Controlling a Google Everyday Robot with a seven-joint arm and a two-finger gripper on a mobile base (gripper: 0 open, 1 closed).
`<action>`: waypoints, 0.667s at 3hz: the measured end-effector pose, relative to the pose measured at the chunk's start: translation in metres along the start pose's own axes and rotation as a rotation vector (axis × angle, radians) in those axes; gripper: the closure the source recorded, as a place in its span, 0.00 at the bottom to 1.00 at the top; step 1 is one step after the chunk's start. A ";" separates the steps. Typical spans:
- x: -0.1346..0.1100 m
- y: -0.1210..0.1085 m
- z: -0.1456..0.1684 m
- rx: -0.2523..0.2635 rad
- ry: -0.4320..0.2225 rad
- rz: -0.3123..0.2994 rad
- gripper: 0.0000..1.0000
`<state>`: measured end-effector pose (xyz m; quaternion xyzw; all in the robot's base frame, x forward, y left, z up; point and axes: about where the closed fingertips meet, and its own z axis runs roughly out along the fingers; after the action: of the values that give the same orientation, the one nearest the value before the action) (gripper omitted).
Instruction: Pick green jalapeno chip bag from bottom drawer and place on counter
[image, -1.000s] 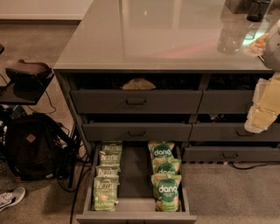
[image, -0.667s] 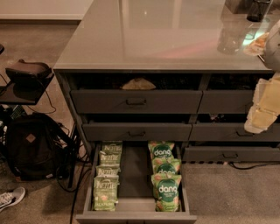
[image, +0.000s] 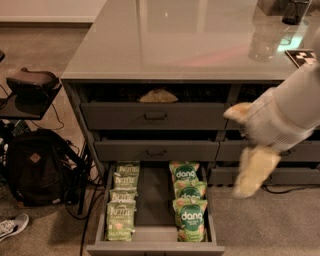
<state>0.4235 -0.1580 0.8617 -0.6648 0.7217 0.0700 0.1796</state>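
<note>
The bottom drawer (image: 152, 200) stands pulled open at floor level. Its left column holds several pale olive-green jalapeno chip bags (image: 120, 226) lying in a row, the front one with "JALAPENO" near its lower edge. The right column holds darker green "dang" bags (image: 190, 217). My gripper (image: 239, 152) hangs in the air on the right, in front of the middle drawers, above and right of the open drawer. Its cream fingers (image: 254, 170) are spread and hold nothing. The glossy grey-beige counter (image: 175, 40) tops the cabinet.
The top left drawer is ajar with a tan thing (image: 157, 95) showing. A clear cup (image: 262, 42), a dark object (image: 295, 10) and a black-and-white marker (image: 302, 56) sit at the counter's right. A backpack (image: 35, 167), cables, a shoe (image: 12, 225) and a black stand (image: 30, 85) lie left.
My arm has swung in from the right edge, leftward and down toward the open drawer. The bags and drawers have not moved.
</note>
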 end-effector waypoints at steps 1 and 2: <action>-0.030 0.017 0.121 -0.158 -0.209 -0.007 0.00; -0.056 0.028 0.228 -0.264 -0.337 0.044 0.00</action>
<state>0.4363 -0.0252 0.6667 -0.6455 0.6804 0.2780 0.2076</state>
